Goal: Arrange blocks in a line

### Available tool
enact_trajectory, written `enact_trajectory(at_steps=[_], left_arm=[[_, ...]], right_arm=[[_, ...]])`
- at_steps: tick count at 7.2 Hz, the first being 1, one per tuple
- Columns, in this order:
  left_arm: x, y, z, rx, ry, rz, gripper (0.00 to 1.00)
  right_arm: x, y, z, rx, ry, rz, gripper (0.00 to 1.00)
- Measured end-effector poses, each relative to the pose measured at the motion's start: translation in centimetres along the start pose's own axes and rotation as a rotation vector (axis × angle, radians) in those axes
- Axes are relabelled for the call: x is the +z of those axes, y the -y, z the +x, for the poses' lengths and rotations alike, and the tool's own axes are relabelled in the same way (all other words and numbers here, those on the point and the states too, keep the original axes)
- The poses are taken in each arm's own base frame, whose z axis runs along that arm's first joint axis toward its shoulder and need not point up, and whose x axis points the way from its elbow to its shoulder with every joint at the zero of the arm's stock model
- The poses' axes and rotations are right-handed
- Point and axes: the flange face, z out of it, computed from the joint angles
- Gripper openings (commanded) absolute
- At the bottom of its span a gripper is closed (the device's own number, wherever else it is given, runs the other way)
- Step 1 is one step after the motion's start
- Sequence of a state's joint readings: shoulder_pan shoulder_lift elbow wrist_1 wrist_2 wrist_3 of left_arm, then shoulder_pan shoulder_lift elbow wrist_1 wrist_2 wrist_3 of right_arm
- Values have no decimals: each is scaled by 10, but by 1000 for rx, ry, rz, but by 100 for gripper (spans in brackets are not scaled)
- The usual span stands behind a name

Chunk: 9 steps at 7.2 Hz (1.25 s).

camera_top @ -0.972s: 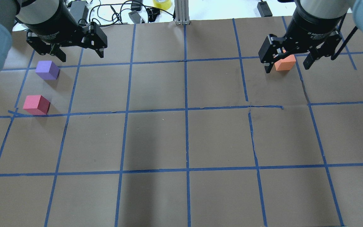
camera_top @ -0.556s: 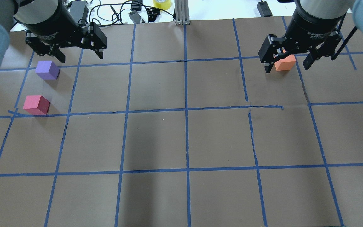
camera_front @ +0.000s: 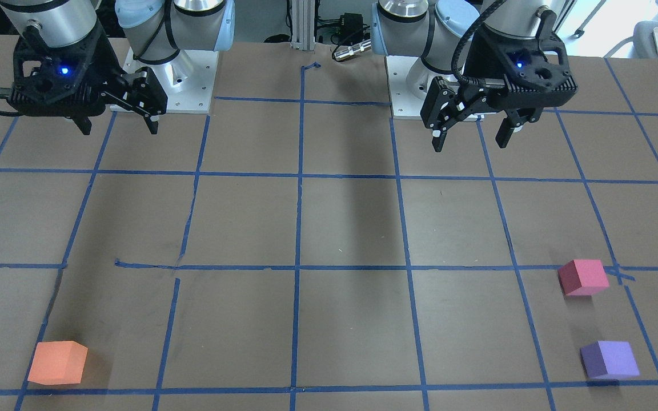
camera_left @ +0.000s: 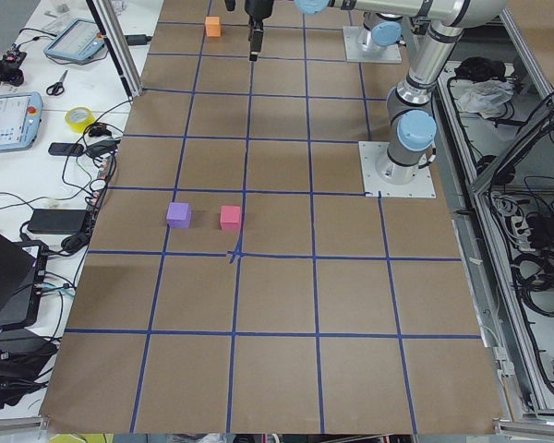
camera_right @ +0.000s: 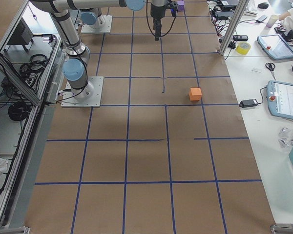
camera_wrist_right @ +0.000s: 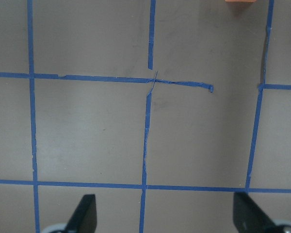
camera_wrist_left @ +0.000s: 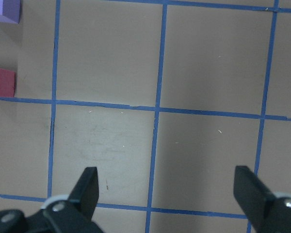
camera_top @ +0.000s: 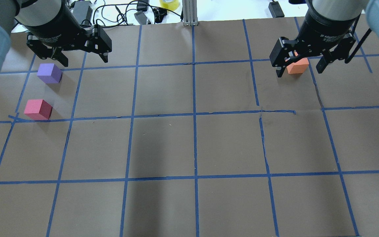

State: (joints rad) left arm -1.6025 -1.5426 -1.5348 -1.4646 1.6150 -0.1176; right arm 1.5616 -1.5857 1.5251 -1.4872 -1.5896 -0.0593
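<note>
The orange block sits at the table's far right, but near left in the front view. The purple block and the pinkish red block sit close together at the far left, but near right in the front view. My left gripper is open and empty, high above the table, right of the purple block. My right gripper is open and empty, high up. The orange block shows only at the top edge of the right wrist view.
The brown table bears a blue tape grid. Cables, power adapters and a yellow tape roll lie past the far edge, beside an aluminium post. The arm base plates stand on the robot's side.
Both grippers have barely shifted and stay open. The three blocks have not moved.
</note>
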Motion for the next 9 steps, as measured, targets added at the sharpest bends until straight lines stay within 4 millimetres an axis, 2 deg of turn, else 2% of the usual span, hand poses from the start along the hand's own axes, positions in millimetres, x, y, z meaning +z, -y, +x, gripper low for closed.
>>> enact_trajectory(at_steps=[6,8,9], left_arm=[[-6,-7,-2,-8,1,-4,100],[-6,-7,-2,-12,1,-3,100],[-5,-7,-2,-13,1,-2,100]], right_arm=[[10,9,5,7,-4,-15,100],[22,20,20,20,-51,-37,100],[32,30,37,41,-76,-51,100]])
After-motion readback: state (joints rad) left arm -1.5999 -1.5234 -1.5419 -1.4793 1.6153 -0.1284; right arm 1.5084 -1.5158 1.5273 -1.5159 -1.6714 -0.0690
